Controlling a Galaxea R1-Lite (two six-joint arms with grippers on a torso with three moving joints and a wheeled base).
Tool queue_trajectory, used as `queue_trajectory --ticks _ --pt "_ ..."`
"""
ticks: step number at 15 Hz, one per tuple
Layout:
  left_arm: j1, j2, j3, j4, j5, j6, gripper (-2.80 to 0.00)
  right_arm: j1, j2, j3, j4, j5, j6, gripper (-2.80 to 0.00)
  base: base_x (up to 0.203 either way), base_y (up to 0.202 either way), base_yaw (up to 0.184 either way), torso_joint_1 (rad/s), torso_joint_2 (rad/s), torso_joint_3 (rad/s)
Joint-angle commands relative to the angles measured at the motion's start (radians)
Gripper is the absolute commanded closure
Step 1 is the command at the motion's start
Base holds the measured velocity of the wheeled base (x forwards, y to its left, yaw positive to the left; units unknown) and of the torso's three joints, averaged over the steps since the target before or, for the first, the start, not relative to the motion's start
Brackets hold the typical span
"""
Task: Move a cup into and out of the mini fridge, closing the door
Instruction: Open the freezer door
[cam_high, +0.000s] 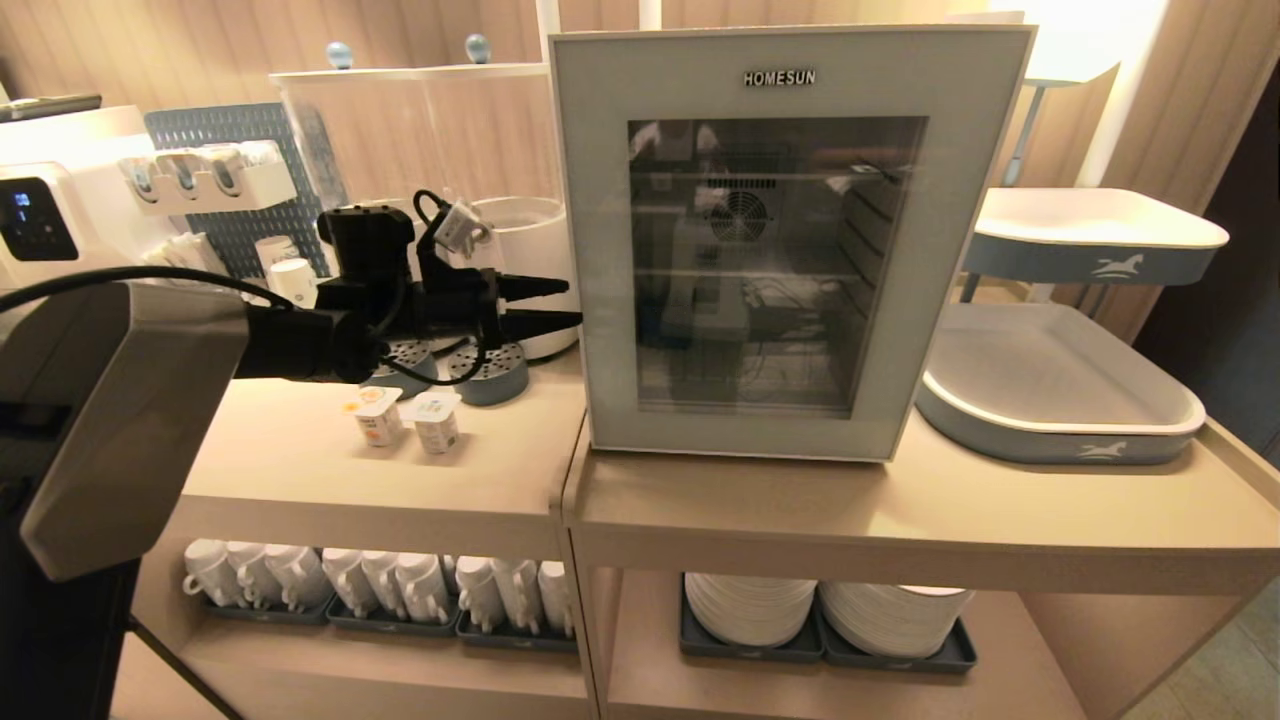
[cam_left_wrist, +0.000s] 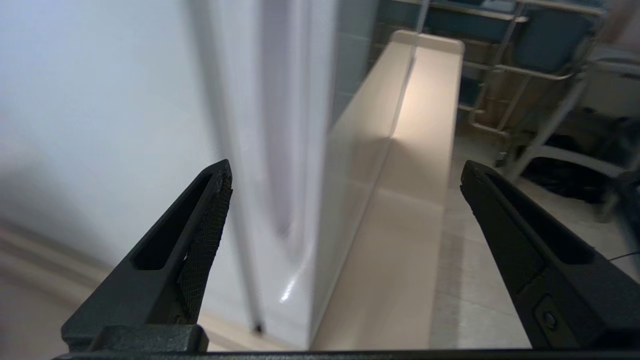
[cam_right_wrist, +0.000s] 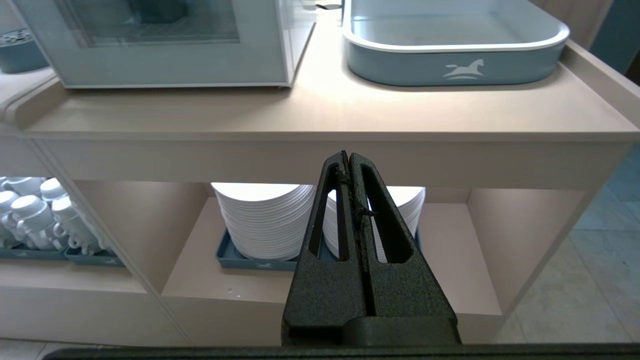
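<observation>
The right gripper (cam_right_wrist: 350, 165) is hanging low in front of the right-hand counter (cam_high: 900, 510), its fingers pressed flat together on nothing, pointing at the stacks of white plates (cam_right_wrist: 265, 220) sitting in blue trays on the shelf beneath. To the left, on the neighbouring shelf, rows of white mugs (cam_high: 400, 585) are standing upside down in trays.

The left gripper (cam_high: 570, 303) is reaching in level from the left, above the left-hand counter (cam_high: 380, 480), its fingers spread wide and holding nothing. In the left wrist view the fingertips (cam_left_wrist: 220, 190) are standing to either side of the front corner of the mini fridge (cam_left_wrist: 125, 125), near it but not touching. Below the arm, two small sealed cups (cam_high: 405, 417) are standing side by side on the left counter, outside the fridge, with two round blue perforated stands (cam_high: 490, 372) just behind them.

The mini fridge is sitting on the right-hand counter, and the door (cam_high: 790, 240) is lying shut against it, its dark glass showing wire shelves and a round fan (cam_high: 738, 215); whether a cup is standing inside I cannot tell. A blue and white tray (cam_high: 1060, 400) is resting to its right, with a second one (cam_high: 1095, 235) raised behind it. Farther back on the left, a white bucket (cam_high: 530, 250), a blue pegboard (cam_high: 240, 170) and a white machine (cam_high: 50, 210) are standing against the wall
</observation>
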Motion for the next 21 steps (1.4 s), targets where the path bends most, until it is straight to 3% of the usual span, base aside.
queue_trajectory --ticks 1,6,10,13,17,21 --pt "-0.008 0.001 -0.007 -0.009 -0.007 -0.014 -2.80 0.000 0.000 0.000 0.000 -0.001 0.000 0.00 0.000 0.000 0.000 0.000 0.00 0.000" --pt "-0.032 0.038 -0.106 -0.012 -0.003 -0.059 -2.80 0.000 0.000 0.000 0.000 -0.001 0.000 0.00 0.000 0.000 0.000 0.000 0.00 0.000" --pt "-0.035 0.040 -0.099 -0.007 -0.007 -0.084 -2.80 0.000 0.000 0.000 0.002 0.001 0.000 0.00 0.000 0.000 0.000 0.000 0.00 0.000" --pt "-0.035 0.017 -0.058 -0.019 -0.017 -0.135 -2.80 0.000 0.000 0.000 0.000 0.001 0.000 0.00 0.000 0.000 0.000 0.000 0.00 0.000" --pt "-0.035 -0.049 0.044 -0.026 -0.022 -0.147 -2.80 0.000 0.002 0.000 0.000 -0.001 0.000 0.00 0.000 0.000 0.000 0.000 0.00 0.000" --pt "-0.049 -0.070 0.066 -0.030 -0.028 -0.158 -2.80 0.000 0.002 0.000 0.000 0.001 -0.002 0.00 0.000 0.000 0.000 0.000 0.00 0.000"
